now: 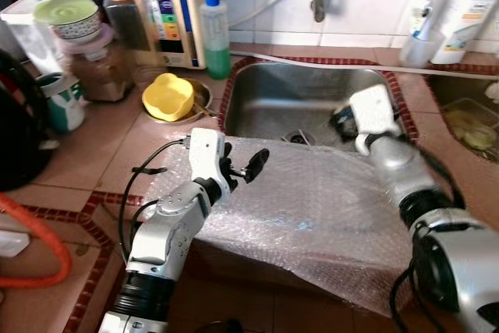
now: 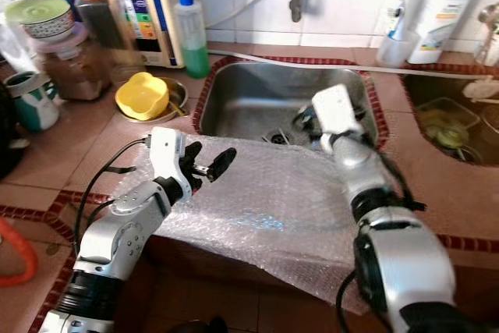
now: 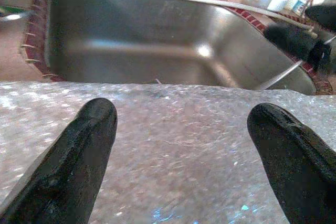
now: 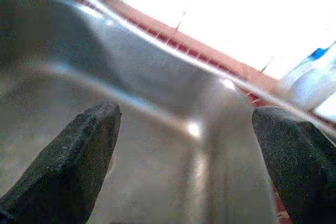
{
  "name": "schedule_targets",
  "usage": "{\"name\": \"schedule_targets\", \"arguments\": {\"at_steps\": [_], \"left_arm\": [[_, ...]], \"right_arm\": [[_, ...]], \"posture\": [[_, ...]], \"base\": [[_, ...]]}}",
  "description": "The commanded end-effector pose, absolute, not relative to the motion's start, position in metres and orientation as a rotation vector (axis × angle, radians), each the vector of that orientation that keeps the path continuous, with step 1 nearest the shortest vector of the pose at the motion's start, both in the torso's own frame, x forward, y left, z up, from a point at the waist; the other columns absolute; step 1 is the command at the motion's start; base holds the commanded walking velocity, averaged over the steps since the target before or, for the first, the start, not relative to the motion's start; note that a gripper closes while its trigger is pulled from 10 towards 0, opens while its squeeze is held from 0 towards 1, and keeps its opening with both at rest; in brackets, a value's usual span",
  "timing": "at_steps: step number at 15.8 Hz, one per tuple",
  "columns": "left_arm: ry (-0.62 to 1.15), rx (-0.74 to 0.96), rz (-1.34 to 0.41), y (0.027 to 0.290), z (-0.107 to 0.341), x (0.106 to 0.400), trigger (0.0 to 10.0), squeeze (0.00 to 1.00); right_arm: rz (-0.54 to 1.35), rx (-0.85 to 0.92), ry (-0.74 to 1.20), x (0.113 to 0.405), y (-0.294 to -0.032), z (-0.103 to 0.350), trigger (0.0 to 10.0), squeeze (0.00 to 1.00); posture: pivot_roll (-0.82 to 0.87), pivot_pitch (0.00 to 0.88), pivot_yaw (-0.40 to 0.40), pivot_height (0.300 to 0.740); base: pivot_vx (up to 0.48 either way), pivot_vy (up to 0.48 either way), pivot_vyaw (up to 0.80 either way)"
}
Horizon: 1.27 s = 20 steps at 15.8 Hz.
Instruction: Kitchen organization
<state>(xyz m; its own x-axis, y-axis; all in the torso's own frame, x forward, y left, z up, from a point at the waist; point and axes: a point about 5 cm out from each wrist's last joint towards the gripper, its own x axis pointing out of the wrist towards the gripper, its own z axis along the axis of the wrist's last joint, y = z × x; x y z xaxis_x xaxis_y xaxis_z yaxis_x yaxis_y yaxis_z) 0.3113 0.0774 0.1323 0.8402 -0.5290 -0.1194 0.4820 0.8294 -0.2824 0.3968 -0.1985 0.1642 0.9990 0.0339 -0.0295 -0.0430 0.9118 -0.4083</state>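
**Both grippers spread at the sink, bubble wrap draped over its front edge**

From my head cameras, a sheet of bubble wrap lies across the near rim of the steel sink and hangs over the counter's front edge. My left gripper hovers just above the wrap's 10 o'clock corner, fingers spread wide with nothing between them; the wrist view shows the wrap beneath and the basin beyond. My right gripper reaches over the wrap's far edge to above the basin's right side, fingers likewise apart and empty. On the tiled counter at 10 o'clock of the sink sits a yellow bowl, with a green soap bottle behind it against the wall.
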Motion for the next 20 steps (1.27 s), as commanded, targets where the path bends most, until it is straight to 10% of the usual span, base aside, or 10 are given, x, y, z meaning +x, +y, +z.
{"name": "schedule_targets", "arguments": {"at_steps": [1, 2, 4, 11, 14, 20], "left_arm": [[0.195, -0.229, -0.525, 0.078, 0.132, 0.311, 10.0, 0.00], [0.196, -0.225, -0.519, 0.079, 0.132, 0.311, 10.0, 0.00], [0.199, -0.224, -0.515, 0.080, 0.131, 0.311, 10.0, 0.00], [0.187, -0.218, -0.496, 0.080, 0.132, 0.312, 10.0, 0.00], [0.170, -0.223, -0.492, 0.081, 0.135, 0.314, 10.0, 0.00], [0.133, -0.190, -0.506, 0.080, 0.140, 0.313, 10.0, 0.00]], "right_arm": [[0.019, -0.407, -0.008, 0.399, -0.193, 0.170, 10.0, 1.00], [-0.001, -0.392, 0.008, 0.399, -0.195, 0.168, 10.0, 1.00], [0.022, -0.341, 0.035, 0.397, -0.191, 0.160, 10.0, 0.58], [0.034, -0.201, -0.060, 0.396, -0.192, 0.169, 10.0, 0.45], [0.043, -0.115, -0.167, 0.387, -0.188, 0.170, 10.0, 0.00], [-0.025, -0.016, -0.230, 0.328, -0.177, 0.151, 10.0, 0.00]], "posture": [[0.10, 0.052, 0.076, 0.740], [0.10, 0.053, 0.076, 0.740], [0.10, 0.055, 0.078, 0.740], [0.09, 0.056, 0.080, 0.740], [0.06, 0.055, 0.084, 0.740], [-0.01, 0.056, 0.104, 0.740]], "base": [[0.000, 0.000, 0.00], [0.000, 0.000, 0.00], [0.000, 0.000, 0.00], [0.000, 0.000, 0.00], [0.000, 0.000, 0.00], [0.000, 0.000, -0.53]]}}
